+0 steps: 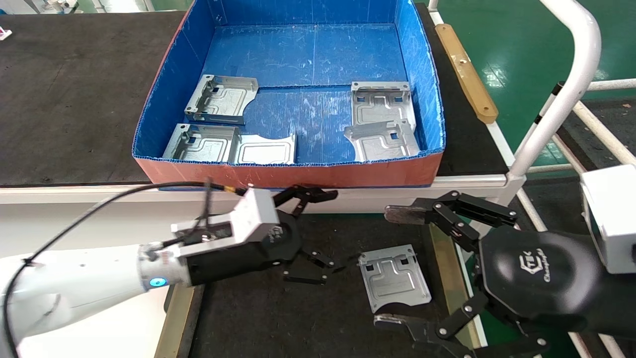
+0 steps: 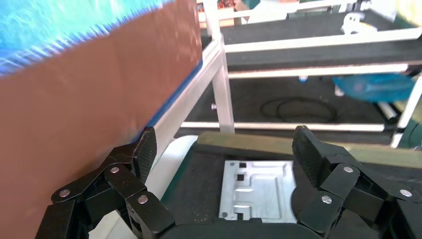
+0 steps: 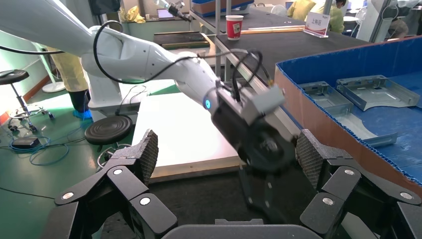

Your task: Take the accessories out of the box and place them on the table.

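Inside the box (image 1: 318,54), five accessories (image 1: 221,98) lie flat.

Shiny stamped-metal accessories (image 1: 394,276), scuffed corrugated-plastic box (image 1: 318,64)

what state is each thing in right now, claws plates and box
left claw: open, empty, over the table mat
right claw: open, empty, over the table mat
plate on the table: lying flat, not gripped
box: open-topped, holding five plates
plates in the box: lying on the floor, two pairs overlapping
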Tool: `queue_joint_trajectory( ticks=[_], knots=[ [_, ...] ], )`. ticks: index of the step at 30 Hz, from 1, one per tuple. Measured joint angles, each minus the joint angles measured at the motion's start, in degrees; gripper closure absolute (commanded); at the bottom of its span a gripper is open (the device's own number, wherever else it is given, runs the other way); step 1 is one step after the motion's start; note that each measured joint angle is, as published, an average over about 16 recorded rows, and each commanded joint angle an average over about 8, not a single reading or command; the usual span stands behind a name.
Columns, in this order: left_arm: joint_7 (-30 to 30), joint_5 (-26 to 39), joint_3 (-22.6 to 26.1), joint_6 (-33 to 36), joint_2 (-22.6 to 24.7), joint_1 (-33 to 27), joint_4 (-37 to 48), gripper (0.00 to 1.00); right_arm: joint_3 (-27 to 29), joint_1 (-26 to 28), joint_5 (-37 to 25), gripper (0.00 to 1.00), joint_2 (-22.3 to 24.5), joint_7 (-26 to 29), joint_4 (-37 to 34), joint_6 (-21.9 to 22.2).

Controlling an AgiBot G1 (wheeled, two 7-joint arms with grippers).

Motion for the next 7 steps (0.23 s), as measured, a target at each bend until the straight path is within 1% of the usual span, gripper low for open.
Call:
queue_joint_trajectory(
  ticks=[7],
  knots=[
    [-3.37,-0.47,-2.12,1.67,-2.51,1.02,-3.06,0.00,0.00,0.00,0.00,0.00,0.00,0.00,0.00,0.00]
  ],
)
